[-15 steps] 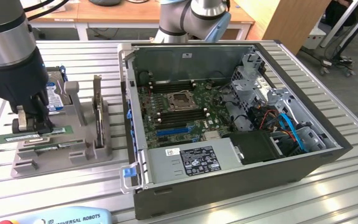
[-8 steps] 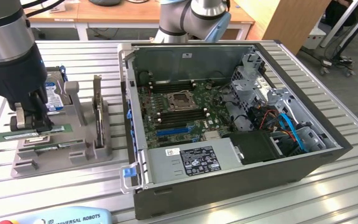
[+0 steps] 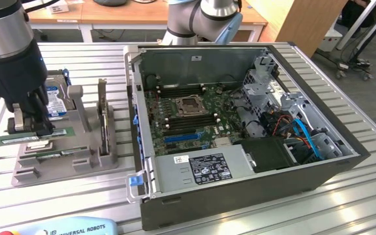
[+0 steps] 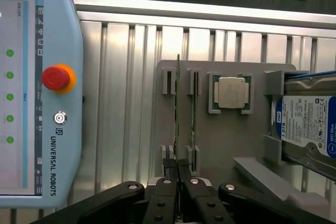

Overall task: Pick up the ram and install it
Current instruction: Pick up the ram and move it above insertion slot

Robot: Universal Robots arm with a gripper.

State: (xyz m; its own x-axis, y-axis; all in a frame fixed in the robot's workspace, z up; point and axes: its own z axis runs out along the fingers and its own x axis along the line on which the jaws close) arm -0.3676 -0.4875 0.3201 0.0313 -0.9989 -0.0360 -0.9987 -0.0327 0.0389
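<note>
Green ram [image 3: 2,139] sits just above grey holder [image 3: 64,169], w/ PC case [image 3: 240,196] beside it. Gripper [image 3: 35,131] jaws clenched on the stick. Judgement: keep board level & untwisted, grip firm but not crushing chips, clear of 2nd stick [image 3: 52,155].

Slatted metal table [image 3: 37,198]: grey fixture [image 3: 109,157], open computer case [image 3: 240,201], teach pendant [image 3: 70,227].

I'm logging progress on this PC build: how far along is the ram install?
Done: the jaws are shut on the ram, which looks raised off the gray holder; a second stick sits in that holder. In hand: the ram, held above the holder, beside the open computer case. Left: the ram is not yet over or seated in the motherboard.
</note>
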